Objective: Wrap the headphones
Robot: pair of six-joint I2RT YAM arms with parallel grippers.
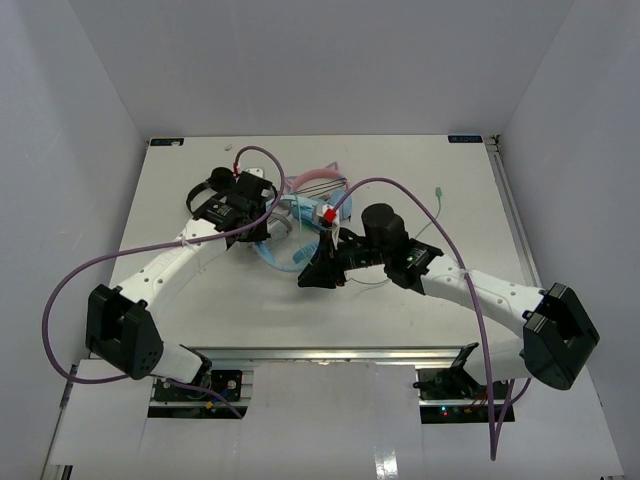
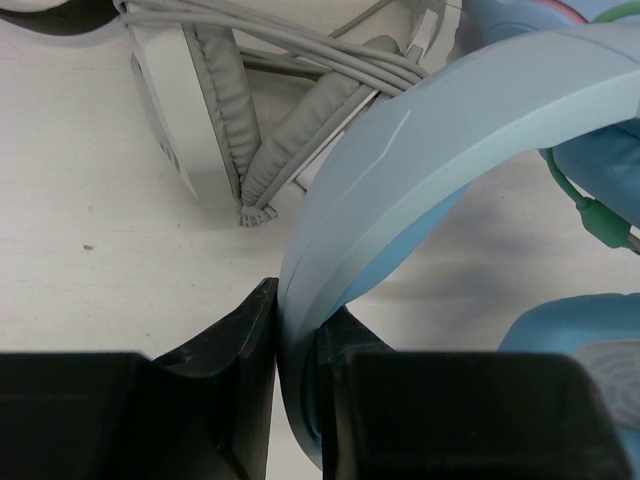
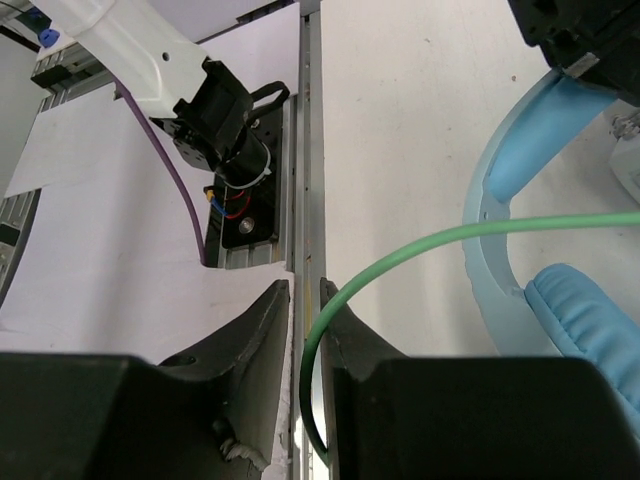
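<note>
Our left pincer (image 2: pixel 297 318) is clamped on the headphones (image 1: pixel 283 250). Its two dark fingers press either side of the light-blue headband (image 2: pixel 450 110), which stands on edge between them and arches up and away to the right in the left wrist view. Just beyond the band, at the lower right of that view, sits one blue padded cup (image 2: pixel 580 340). A green plug joint (image 2: pixel 600 215) shows above it. Close behind the headband lies the grey-white pair (image 2: pixel 200 110), its cups folded together and its own grey cord bundled across them. It rests on the pale tabletop (image 2: pixel 90 200).

Our right pincer (image 3: pixel 305 310) is only narrowly parted. The thin pale-green cable (image 3: pixel 420 250) drops down through the slit between the fingers. It then curves out to the right, above the headband and the other blue cup. The gap looks a little wider than the cable, and we see light beside it, so nothing appears pinched.

From above, the two pincers meet near the middle of the tabletop with the light-blue headphones between them. The left one is just left of centre and the right one beside it, slightly nearer the near edge. The pink pair (image 1: pixel 315 178) lies just behind the headphones. A pale-green cable end (image 1: pixel 440 193) rests well apart to the right.
</note>
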